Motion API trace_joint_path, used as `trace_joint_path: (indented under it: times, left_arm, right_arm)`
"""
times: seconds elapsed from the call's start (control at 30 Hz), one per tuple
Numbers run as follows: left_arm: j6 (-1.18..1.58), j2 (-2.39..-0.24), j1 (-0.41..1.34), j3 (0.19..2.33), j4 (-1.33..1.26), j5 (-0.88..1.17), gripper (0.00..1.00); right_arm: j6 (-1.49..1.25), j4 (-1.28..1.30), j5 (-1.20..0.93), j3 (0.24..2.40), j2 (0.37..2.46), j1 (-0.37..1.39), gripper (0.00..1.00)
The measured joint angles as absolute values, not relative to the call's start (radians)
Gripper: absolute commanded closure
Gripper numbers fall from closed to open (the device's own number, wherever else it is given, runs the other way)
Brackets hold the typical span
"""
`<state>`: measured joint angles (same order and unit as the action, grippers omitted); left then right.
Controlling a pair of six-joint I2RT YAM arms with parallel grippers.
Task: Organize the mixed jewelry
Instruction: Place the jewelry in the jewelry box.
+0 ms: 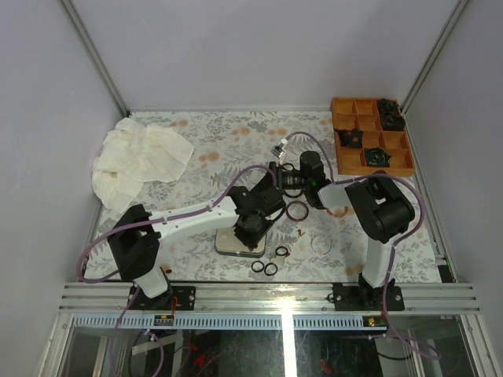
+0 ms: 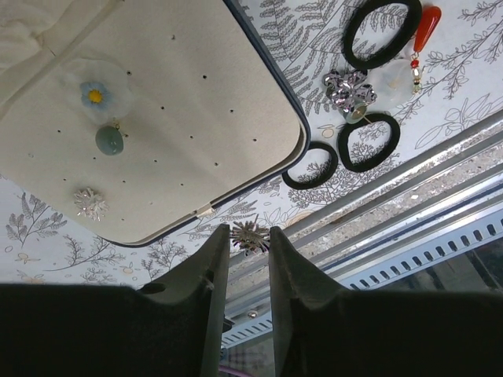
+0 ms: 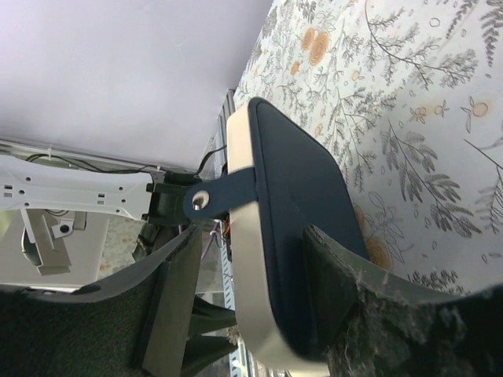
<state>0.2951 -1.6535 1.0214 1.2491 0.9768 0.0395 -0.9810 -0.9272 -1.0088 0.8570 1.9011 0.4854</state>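
Loose on the tabletop (image 2: pixel 464 118), close together:
- large black ring (image 2: pixel 348 35), flat
- two smaller black rings (image 2: pixel 365 167), side by side and nearly touching
- silver sparkly cluster (image 2: pixel 348 85) lying between the large ring and the smaller pair
- clear disc (image 2: pixel 393 78) just beside the cluster
- red-orange drop (image 2: pixel 427 23) beside the disc, next to the large ring

On the cream lining of the open case (image 2: pixel 196 118):
- blue flower piece (image 2: pixel 95 95)
- green bead (image 2: pixel 109 140) just below the flower
- silver snowflake stud (image 2: pixel 89 203), apart from both

Pinched at the tips of the left pincer (image 2: pixel 249 238): a silver starburst piece (image 2: pixel 250 234), off the case's edge.
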Motion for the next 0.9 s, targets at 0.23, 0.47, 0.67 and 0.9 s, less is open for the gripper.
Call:
trace_joint_path:
  times: [0.23, 0.47, 0.67, 0.9]
  left_arm:
    - [0.286, -1.656, 1.021, 1.249, 0.956, 0.035, 1.0]
    - [0.291, -1.624, 1.021, 1.249, 0.948, 0.028, 1.0]
    - [0.308, -1.563, 1.021, 1.249, 0.945, 0.024, 1.0]
    - [0.323, -1.541, 1.021, 1.249, 0.946, 0.015, 1.0]
  right_arm:
    - [-1.019, -0.953, -1.012, 0.899, 1.948, 0.517, 0.39]
    - [-0.949, -0.834, -0.966, 0.903, 1.919, 0.516, 0.33]
    - [-0.936, -0.809, -0.944, 0.845, 1.842, 0.434, 0.33]
    - [-0.981, -0.878, -0.947, 0.753, 1.836, 0.391, 0.32]
